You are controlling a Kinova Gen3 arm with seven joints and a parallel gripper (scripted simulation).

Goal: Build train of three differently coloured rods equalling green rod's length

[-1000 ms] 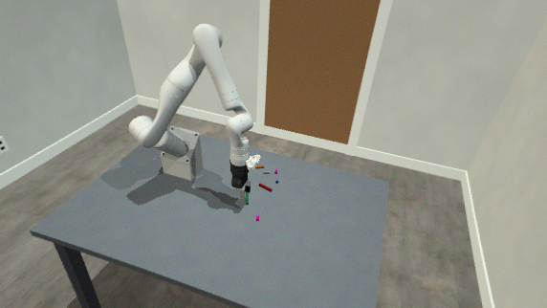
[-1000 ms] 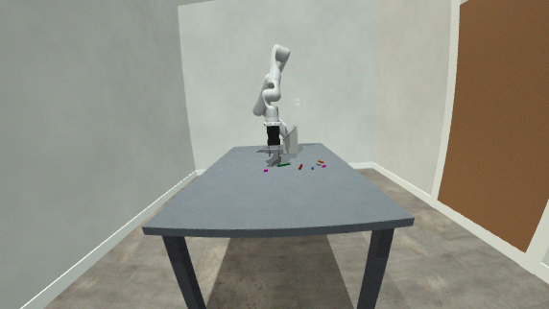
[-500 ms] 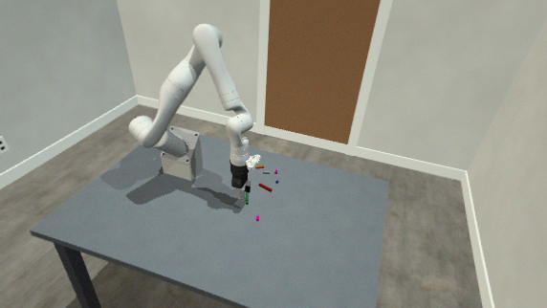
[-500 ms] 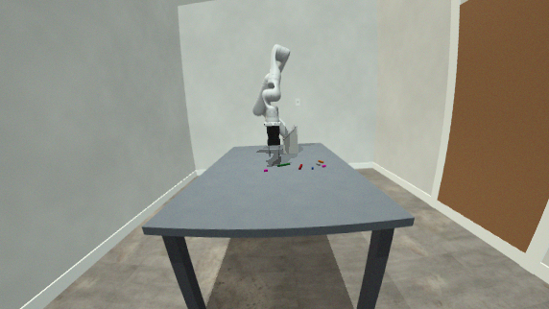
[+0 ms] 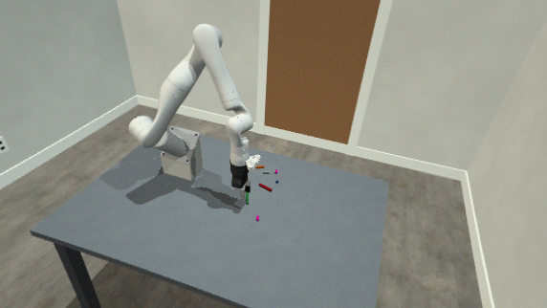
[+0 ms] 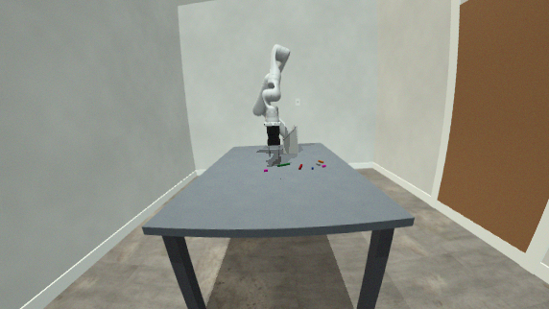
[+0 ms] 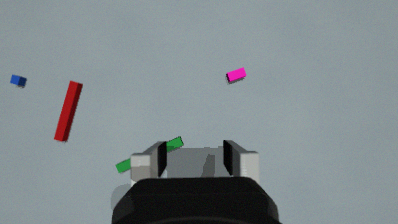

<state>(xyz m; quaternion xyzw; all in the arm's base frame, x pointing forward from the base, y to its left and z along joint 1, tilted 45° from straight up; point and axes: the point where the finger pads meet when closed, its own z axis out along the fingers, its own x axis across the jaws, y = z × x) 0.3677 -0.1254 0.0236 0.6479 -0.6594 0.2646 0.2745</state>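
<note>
My gripper (image 7: 195,152) (image 5: 241,191) is open and empty, a little above the table. The green rod lies flat on the table, partly hidden behind my left finger; it also shows in the top view (image 5: 247,196) and the exterior view (image 6: 283,164). A red rod (image 7: 68,111) lies to the left, with a small blue rod (image 7: 18,80) beyond it. One magenta rod (image 7: 236,74) (image 5: 257,218) lies ahead to the right. In the top view an orange rod (image 5: 259,166), a grey rod (image 5: 266,172) and a second magenta rod (image 5: 276,171) lie near the arm's wrist.
The arm's base block (image 5: 182,155) stands on the table behind and to the left of the rods. The rods lie scattered apart from one another near the middle of the table.
</note>
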